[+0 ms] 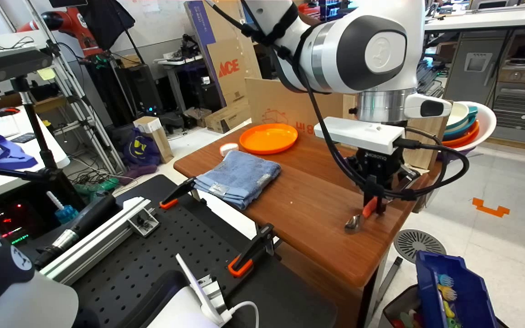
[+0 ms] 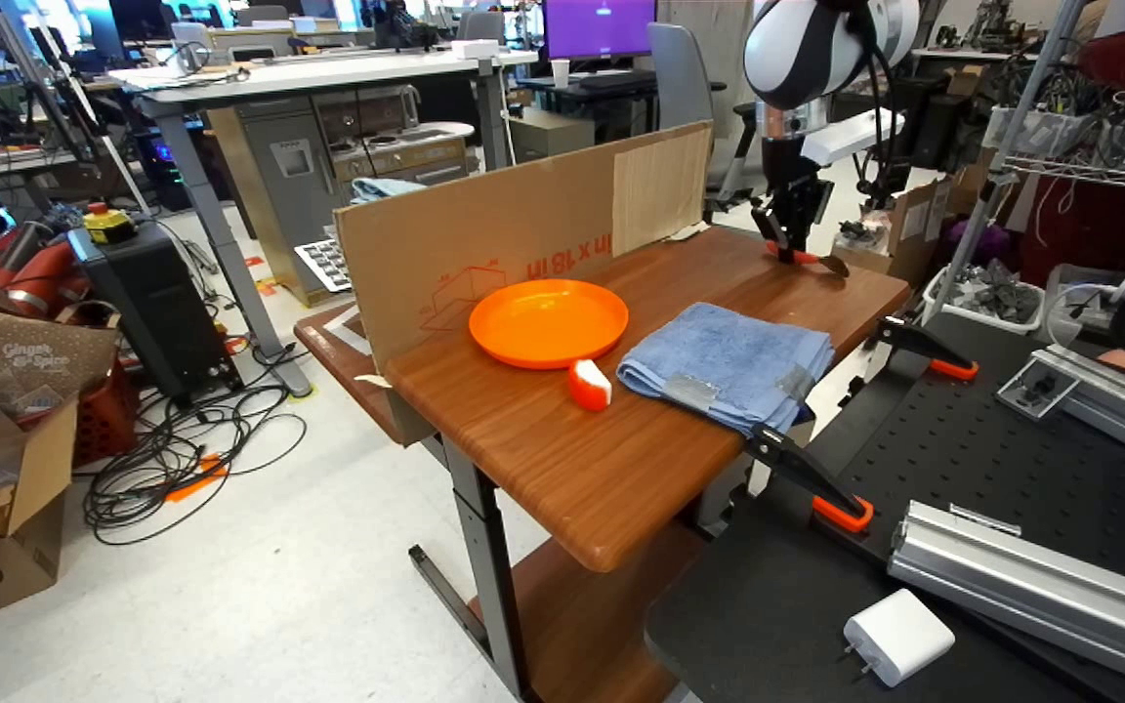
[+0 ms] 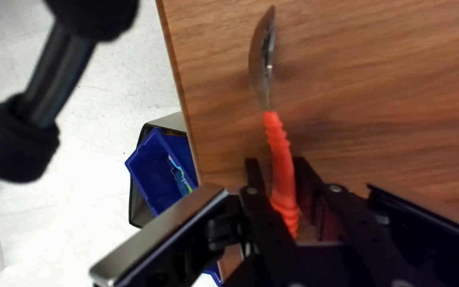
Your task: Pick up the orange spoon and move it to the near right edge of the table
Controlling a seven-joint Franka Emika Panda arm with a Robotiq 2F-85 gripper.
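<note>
The orange spoon [image 3: 277,133] has its handle [image 3: 282,167] between the opening fingers [image 3: 255,177], near an edge of the bench [image 3: 373,99], its metal bowl [image 3: 257,56] pointed away from them.

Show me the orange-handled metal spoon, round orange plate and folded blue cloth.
Orange-handled metal spoon [image 3: 279,145], in the wrist view: the handle.
Round orange plate [image 2: 550,324], in an exterior view: bare centre.
Folded blue cloth [image 1: 243,173], in an exterior view: top face.

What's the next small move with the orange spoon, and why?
Likely let go of the orange spoon: the gripper is already opening around its handle, the spoon is close to a table edge, and its bowl is turned sideways. Contact with the tabletop is unclear.
</note>
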